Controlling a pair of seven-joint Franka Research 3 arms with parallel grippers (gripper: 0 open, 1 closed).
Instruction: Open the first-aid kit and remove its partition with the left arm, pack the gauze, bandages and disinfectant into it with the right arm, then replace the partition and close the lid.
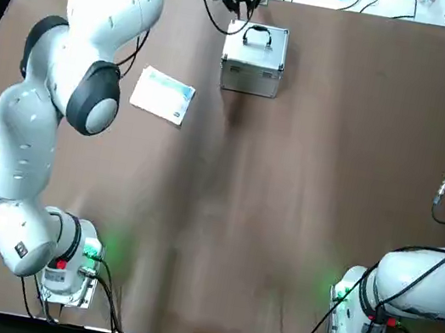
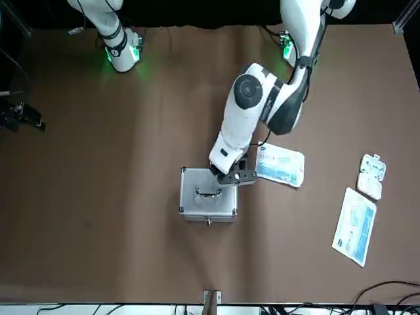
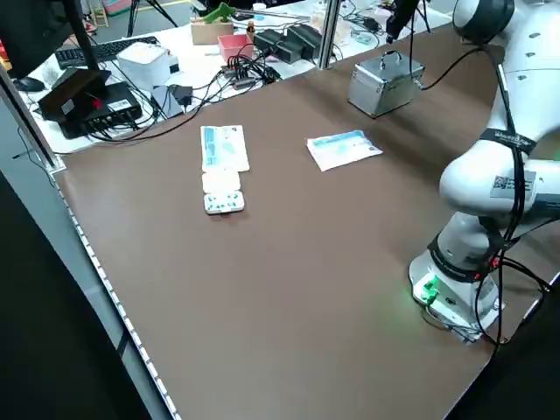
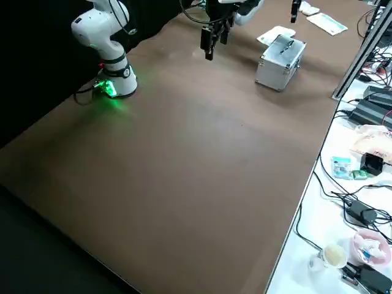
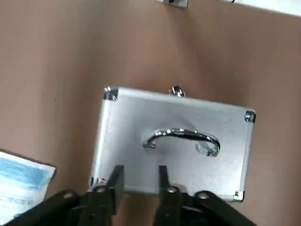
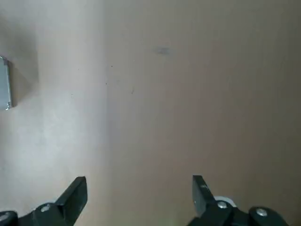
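the right arm [image 1: 430,285] sits folded by its base at the near right corner of the table, its claw [image 6: 139,200] released with fingers spread wide over bare brown table [image 1: 330,194]; only a sliver of the case's edge shows far off in its wrist view.

the left arm [image 1: 61,104] reaches across the table to the far side. its claw [image 5: 138,181] hangs just above the near edge of the first-aid kit [image 2: 209,195], fingers [image 5: 115,181] a narrow gap apart and gripping nothing. directly under and just beyond the claw lies the lid [image 5: 174,141], shut flat on the case, its folding metal handle [image 5: 182,136] lying down across the middle and a small latch [image 5: 176,90] on the case's side farthest from the claw.

beside the claw, to its left, a flat white-and-blue printed packet [image 1: 163,95] lies near the case but not touching. well apart from the claw, further left, rest a long pale slim packet [image 2: 355,226] and a small white blister pack [image 2: 371,175].
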